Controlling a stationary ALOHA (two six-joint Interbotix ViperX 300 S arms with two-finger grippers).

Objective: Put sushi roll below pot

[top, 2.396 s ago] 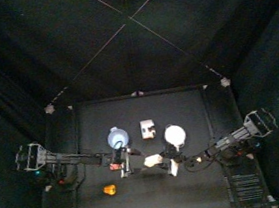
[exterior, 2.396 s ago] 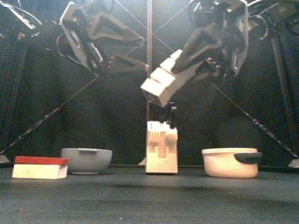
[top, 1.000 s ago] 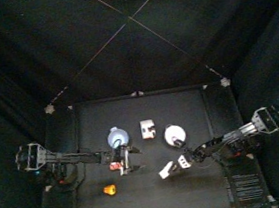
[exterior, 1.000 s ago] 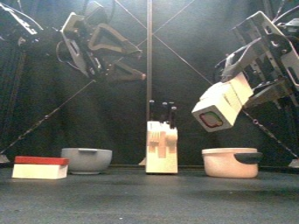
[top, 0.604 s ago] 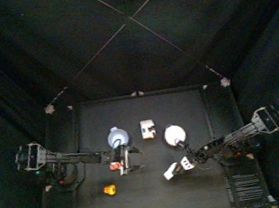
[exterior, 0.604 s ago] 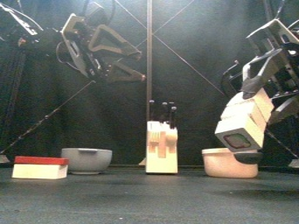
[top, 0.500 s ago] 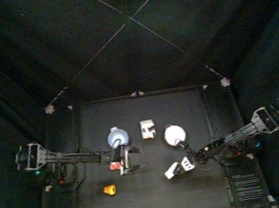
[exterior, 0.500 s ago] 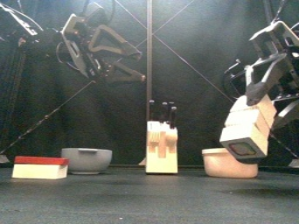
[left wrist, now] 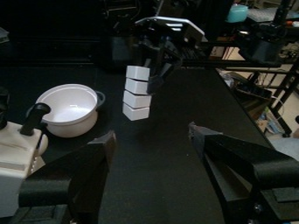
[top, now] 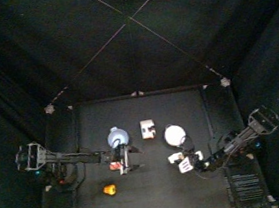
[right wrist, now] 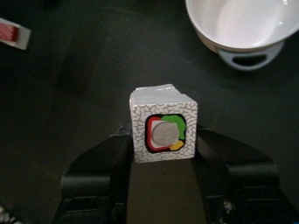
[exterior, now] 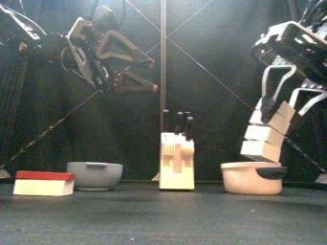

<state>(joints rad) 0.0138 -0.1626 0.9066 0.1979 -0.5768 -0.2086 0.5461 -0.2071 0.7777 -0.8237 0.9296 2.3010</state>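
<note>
The sushi roll (exterior: pixel 269 129) is a white roll of several stacked segments with a red and green filling at its end (right wrist: pixel 165 133). My right gripper (right wrist: pixel 163 147) is shut on it and holds it in the air, nearly upright, in front of the white pot (exterior: pixel 251 178). In the top view the roll (top: pixel 184 158) lies just in front of the pot (top: pixel 175 134), with my right gripper (top: pixel 196 161) beside it. The left wrist view shows the roll (left wrist: pixel 138 90) next to the pot (left wrist: pixel 68 107). My left gripper (left wrist: pixel 152 140) is open and empty, raised at the left (exterior: pixel 124 59).
A grey bowl (exterior: pixel 95 175) stands at the left, a white knife block (exterior: pixel 175 159) in the middle, and a red and white box (exterior: pixel 44 182) at the far left. A small orange piece (top: pixel 110 189) lies at the front left.
My right gripper has carried the roll from in front of the knife block rightwards and down to in front of the pot. The roll has turned more upright. The left arm has not moved.
</note>
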